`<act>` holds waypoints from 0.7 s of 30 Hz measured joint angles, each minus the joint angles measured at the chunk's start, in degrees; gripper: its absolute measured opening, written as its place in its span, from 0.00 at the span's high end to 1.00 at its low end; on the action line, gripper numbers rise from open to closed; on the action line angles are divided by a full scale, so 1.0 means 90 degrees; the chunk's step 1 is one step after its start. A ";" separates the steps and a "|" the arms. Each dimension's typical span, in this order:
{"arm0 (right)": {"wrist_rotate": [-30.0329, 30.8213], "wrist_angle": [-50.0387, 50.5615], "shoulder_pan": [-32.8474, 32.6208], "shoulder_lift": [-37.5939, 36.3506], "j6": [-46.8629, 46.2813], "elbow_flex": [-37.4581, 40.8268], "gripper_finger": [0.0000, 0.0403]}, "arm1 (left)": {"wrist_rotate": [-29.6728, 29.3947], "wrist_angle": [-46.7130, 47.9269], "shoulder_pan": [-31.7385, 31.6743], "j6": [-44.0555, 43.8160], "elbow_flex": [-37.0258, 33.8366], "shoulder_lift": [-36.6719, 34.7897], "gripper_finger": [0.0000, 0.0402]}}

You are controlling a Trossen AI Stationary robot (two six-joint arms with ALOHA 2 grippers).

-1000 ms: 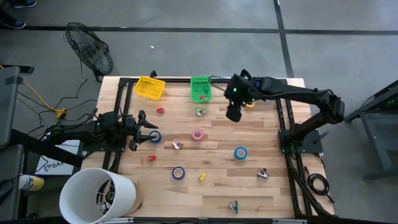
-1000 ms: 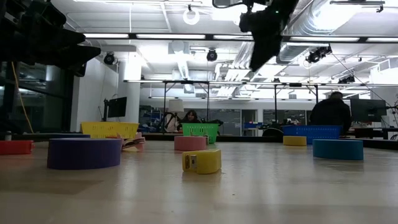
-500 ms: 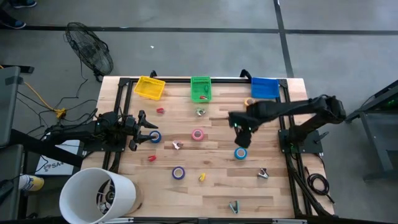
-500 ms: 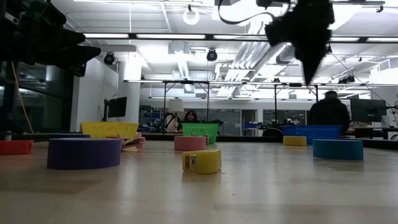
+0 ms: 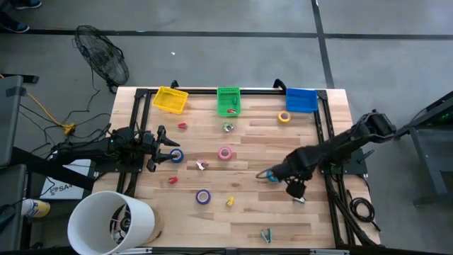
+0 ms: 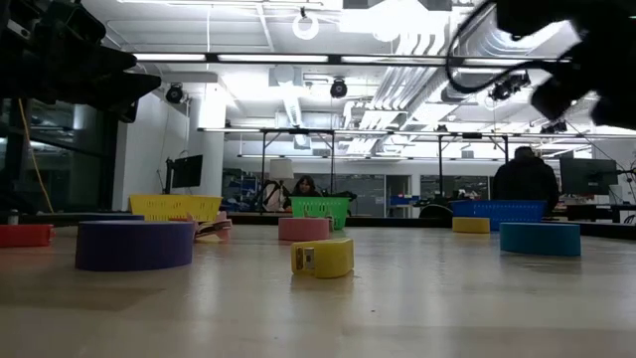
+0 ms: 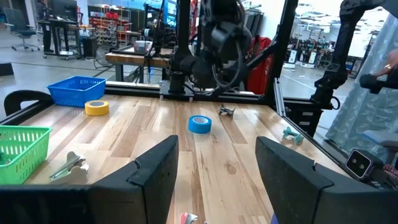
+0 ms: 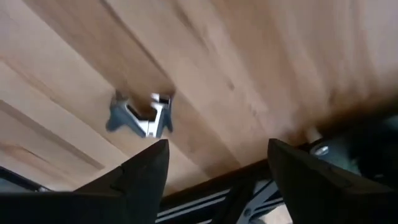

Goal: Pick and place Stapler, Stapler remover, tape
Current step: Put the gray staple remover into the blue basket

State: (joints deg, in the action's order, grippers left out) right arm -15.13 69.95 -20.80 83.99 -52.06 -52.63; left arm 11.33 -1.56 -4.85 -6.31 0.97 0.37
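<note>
- While the right gripper (image 5: 293,190) hangs open and empty over the staple remover (image 8: 140,116), nothing is held.
- Left gripper (image 5: 170,146) waits open beside blue tape (image 5: 176,156).

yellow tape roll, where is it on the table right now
In the high view the yellow tape roll lies near the table's far edge on the right side, just in front of the blue basket and to the right of the green basket.

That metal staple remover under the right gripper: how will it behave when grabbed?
The staple remover looks like small stiff metal, probably light. It lies flat on the table, so it should not roll. Its splayed shape may slip or twist between the right gripper, whose fingers are open above it.
</note>
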 joint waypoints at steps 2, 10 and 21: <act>-0.0130 -0.0150 -0.0213 0.0000 -0.0215 0.0132 0.33 | 0.0000 0.0000 0.0001 0.0000 0.0000 -0.0001 0.47; -0.0603 -0.0900 -0.1168 0.0000 -0.1265 0.0283 0.32 | 0.0000 0.0000 -0.0001 0.0000 0.0000 0.0001 0.47; 0.0640 -0.1687 -0.2362 0.0000 -0.2651 0.0295 0.32 | 0.0001 0.0000 0.0001 0.0000 -0.0001 -0.0001 0.47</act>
State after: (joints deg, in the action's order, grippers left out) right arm -9.37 54.76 -42.06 83.99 -75.92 -49.98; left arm 11.34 -1.56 -4.84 -6.31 0.96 0.36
